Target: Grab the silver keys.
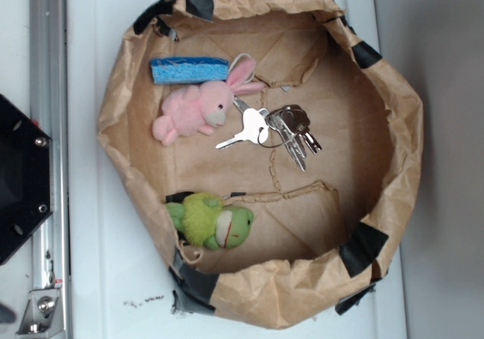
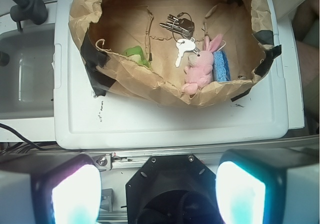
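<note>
Exterior view showed the bunch of shiny silver metal keys lying flat on the floor of the round brown paper-walled basket, roughly mid-floor and toward the far side. One large key pointed left toward the pink plush rabbit; its tip lay just beside the rabbit's belly, and I could not tell whether it touched. The rest of the bunch fanned right and downward on the thin ring. A blue rectangular sponge sat just beyond the rabbit, and a green plush frog rested against the near-left wall, well apart from the keys.

My gripper did not appear in the exterior view. The wrist view looked down from high and back, over the white tray beneath the basket. My two fingers stood spread wide, nothing between them, well short of the basket rim.

Judgement: the reach had not yet begun. To do it well, I should travel over the near wall with clearance, since the crumpled paper stands tall, then centre over the clustered end of the bunch on the right, away from the rabbit. Fingers should straddle the thick stack of keys, not the lone flat key, which would likely slip. Descend until the pads near the paper floor, then squeeze. Risk: catching the rabbit's ear or snagging the paper.
</note>
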### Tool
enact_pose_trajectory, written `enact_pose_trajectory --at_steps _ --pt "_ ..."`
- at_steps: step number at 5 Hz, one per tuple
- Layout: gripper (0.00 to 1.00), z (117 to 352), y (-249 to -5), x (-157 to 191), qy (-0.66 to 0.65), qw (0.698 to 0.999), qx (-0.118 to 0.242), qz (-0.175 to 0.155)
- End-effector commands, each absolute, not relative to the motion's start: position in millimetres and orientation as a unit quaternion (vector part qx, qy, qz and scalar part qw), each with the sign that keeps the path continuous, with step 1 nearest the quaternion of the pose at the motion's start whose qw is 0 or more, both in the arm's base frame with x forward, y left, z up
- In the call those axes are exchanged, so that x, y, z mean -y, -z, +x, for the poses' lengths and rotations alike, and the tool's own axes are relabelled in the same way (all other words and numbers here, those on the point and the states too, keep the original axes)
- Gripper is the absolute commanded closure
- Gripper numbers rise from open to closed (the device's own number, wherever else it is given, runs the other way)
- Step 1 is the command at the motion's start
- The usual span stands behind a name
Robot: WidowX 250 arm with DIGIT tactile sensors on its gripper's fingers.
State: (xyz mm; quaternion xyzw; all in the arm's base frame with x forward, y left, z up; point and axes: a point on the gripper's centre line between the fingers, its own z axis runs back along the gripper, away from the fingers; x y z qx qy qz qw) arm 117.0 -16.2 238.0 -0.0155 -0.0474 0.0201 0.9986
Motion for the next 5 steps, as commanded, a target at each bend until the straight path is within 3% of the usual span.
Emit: enact_pose_trajectory --at_steps 1,2,3,5 --pt "0.0 117 -238 16 -0.02 0.999 0.047 -0.016" --pt "0.0 167 -221 37 -0.025 0.991 0.133 -0.01" --pt "0.0 218 -198 39 -0.038 0.988 0.15 0.016" --pt "0.0 249 -154 5 0.008 0.99 0.144 -0.003"
